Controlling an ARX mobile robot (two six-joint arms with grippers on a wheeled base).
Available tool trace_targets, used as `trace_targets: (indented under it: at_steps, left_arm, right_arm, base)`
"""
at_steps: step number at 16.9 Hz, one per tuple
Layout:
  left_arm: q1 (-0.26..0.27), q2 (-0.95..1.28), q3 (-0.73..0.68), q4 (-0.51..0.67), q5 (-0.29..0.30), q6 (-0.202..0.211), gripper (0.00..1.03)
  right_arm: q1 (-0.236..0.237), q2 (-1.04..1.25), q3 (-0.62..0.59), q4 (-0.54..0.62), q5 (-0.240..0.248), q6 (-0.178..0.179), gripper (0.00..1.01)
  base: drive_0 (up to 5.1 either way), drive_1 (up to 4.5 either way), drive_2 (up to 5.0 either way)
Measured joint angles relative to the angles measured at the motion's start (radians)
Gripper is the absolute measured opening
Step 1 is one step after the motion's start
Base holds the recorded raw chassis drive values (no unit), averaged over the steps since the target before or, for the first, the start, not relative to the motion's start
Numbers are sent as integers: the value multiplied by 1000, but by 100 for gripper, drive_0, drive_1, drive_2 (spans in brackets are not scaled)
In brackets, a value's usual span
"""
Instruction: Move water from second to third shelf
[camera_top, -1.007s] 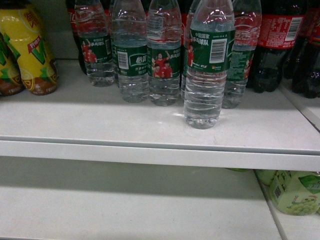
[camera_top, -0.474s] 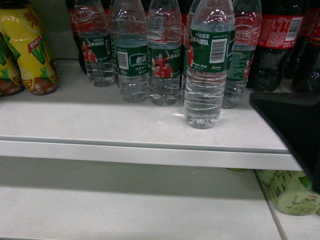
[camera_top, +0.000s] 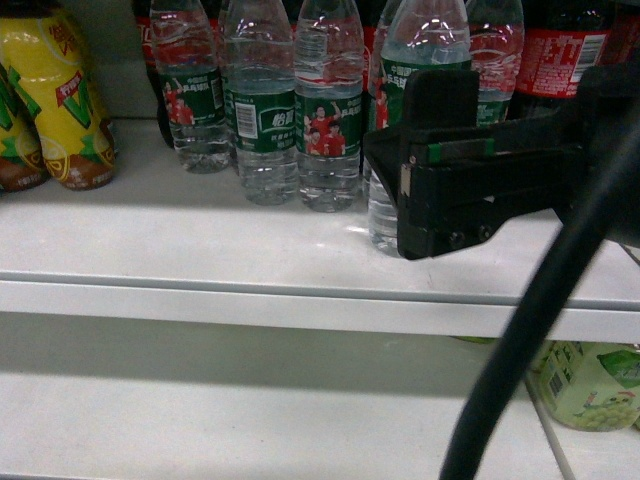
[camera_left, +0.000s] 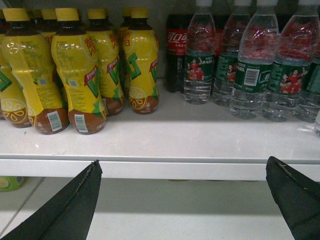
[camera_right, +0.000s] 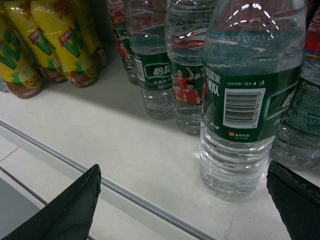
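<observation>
The water (camera_top: 424, 36) is a clear ribbed bottle with a dark green label, standing alone in front of the row on the upper white shelf (camera_top: 200, 240). My right gripper (camera_top: 410, 170) hangs in front of it in the head view and covers its label and middle. In the right wrist view the water (camera_right: 245, 100) stands upright just ahead, right of centre. The right gripper (camera_right: 182, 167) is open, and its fingers do not touch the bottle. My left gripper (camera_left: 183, 161) is open at the shelf's front edge, with nothing between its fingers.
More water bottles (camera_top: 328, 110) line up behind the front one. Yellow drink bottles (camera_top: 60, 100) stand at the left and dark cola bottles (camera_top: 555, 70) at the right. The lower shelf (camera_top: 250, 410) holds a green bottle (camera_top: 590, 385). A black cable (camera_top: 530, 320) crosses the right foreground.
My right arm has come in from the right edge of the head view and now stands in front of the front water bottle. The bottles have not moved.
</observation>
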Motion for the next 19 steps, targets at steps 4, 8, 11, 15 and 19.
trace_targets:
  at_steps: [4, 8, 11, 15, 19]
  left_arm:
    - [0, 0, 0, 0, 0, 0, 98]
    - [0, 0, 0, 0, 0, 0, 98]
    - [0, 0, 0, 0, 0, 0, 98]
    - [0, 0, 0, 0, 0, 0, 98]
    - [0, 0, 0, 0, 0, 0, 98]
  right_arm:
    - [3, 114, 139, -48, 65, 13, 98]
    - [2, 189, 226, -75, 130, 35, 98]
    - [-5, 229, 268, -94, 159, 43, 98]
    - [-17, 251, 285, -85, 199, 45, 98]
    - [-11, 292, 341, -64, 233, 18, 98]
  base:
    - [0, 0, 0]
    - [0, 0, 0]
    - [0, 0, 0]
    - [0, 0, 0]
    - [0, 0, 0]
